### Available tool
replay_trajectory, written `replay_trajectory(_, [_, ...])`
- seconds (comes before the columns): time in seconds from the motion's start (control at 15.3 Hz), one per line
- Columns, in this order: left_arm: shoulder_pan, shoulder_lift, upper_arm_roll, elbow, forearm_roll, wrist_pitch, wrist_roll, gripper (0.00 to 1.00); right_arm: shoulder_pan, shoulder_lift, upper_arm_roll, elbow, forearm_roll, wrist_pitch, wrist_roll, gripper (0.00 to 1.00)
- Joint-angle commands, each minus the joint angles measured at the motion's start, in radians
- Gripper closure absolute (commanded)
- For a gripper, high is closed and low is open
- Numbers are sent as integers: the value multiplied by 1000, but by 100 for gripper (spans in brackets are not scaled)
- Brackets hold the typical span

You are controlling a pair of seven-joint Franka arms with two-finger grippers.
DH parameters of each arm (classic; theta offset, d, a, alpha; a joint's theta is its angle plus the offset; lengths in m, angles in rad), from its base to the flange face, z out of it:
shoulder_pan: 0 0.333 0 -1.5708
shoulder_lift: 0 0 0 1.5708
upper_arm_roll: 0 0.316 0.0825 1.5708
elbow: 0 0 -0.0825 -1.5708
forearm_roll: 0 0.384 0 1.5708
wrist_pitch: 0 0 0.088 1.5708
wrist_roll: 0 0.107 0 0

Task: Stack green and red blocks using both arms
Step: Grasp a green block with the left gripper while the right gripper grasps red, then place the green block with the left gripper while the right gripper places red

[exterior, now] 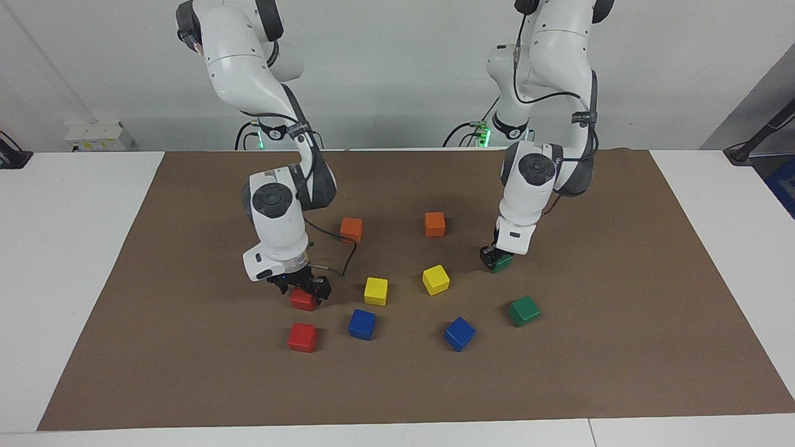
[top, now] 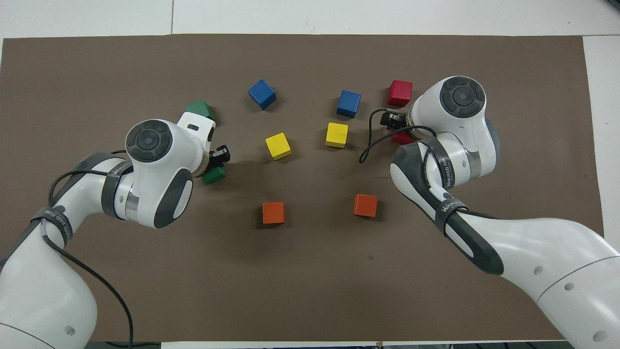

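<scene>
Brown mat covers the bench (exterior: 93, 217). Left claw (exterior: 499, 261) grips a green block (exterior: 502, 263); right claw (exterior: 301, 293) is open over a red block (exterior: 302, 300). Probably the pickup step: next, lift each onto its free twin, green (exterior: 523, 310) and red (exterior: 302, 337).

Black strap on right arm (top: 448, 213) reads "WANNEED", partial "WANNEED 718" on its upper strap, left arm (top: 53, 220) strap lettering too small to read

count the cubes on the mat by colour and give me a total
red cubes: 2
green cubes: 2
blue cubes: 2
yellow cubes: 2
orange cubes: 2
total: 10
</scene>
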State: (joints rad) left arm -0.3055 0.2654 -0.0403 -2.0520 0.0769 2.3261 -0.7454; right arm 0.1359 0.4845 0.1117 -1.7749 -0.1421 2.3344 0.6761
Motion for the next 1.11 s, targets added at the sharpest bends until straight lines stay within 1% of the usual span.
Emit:
replay_trajectory(0.0, [73, -40, 13, 78, 46, -163, 134, 100, -7, 6, 6, 0, -7, 11, 17, 27])
replay_trajectory(0.07, [118, -60, 13, 88, 44, -204, 232, 100, -7, 6, 6, -3, -5, 10, 16, 42])
replay_trajectory(0.13, [179, -63, 14, 105, 44, -226, 324, 100, -9, 5, 6, -8, -5, 9, 14, 80])
replay_trajectory(0.2, [230, -57, 13, 124, 46, -225, 424, 100, -9, 5, 8, -8, -4, 6, 14, 100])
replay_trajectory(0.33, [333, -48, 10, 131, 37, -176, 614, 100, -13, 5, 8, -5, -5, -4, 5, 100])
replay_trajectory(0.39, [376, -31, 8, 133, 26, -153, 727, 100, -18, 2, 6, -1, -5, -12, -27, 100])
replay_trajectory(0.46, [393, -5, 11, 148, 6, -137, 801, 100, -25, -7, 6, 2, -5, -30, -86, 100])
replay_trajectory(0.59, [405, 47, 14, 177, -29, -99, 810, 100, -62, -62, 5, 2, -7, -85, -241, 100])
replay_trajectory(0.72, [413, 70, 14, 176, -52, -51, 785, 100, -126, -125, 6, -4, -5, -148, -398, 100])
replay_trajectory(0.78, [416, 77, 14, 176, -77, -47, 778, 100, -174, -154, 6, -23, -4, -155, -471, 100])
replay_trajectory(0.85, [417, 80, 14, 176, -86, -41, 776, 100, -211, -179, 8, -67, -2, -147, -542, 100])
replay_trajectory(0.98, [417, 84, 14, 168, -86, -24, 778, 100, -272, -198, 6, -125, 33, -95, -622, 100])
replay_trajectory(1.04, [417, 84, 14, 159, -86, -5, 778, 87, -291, -207, 6, -151, 38, -75, -659, 100])
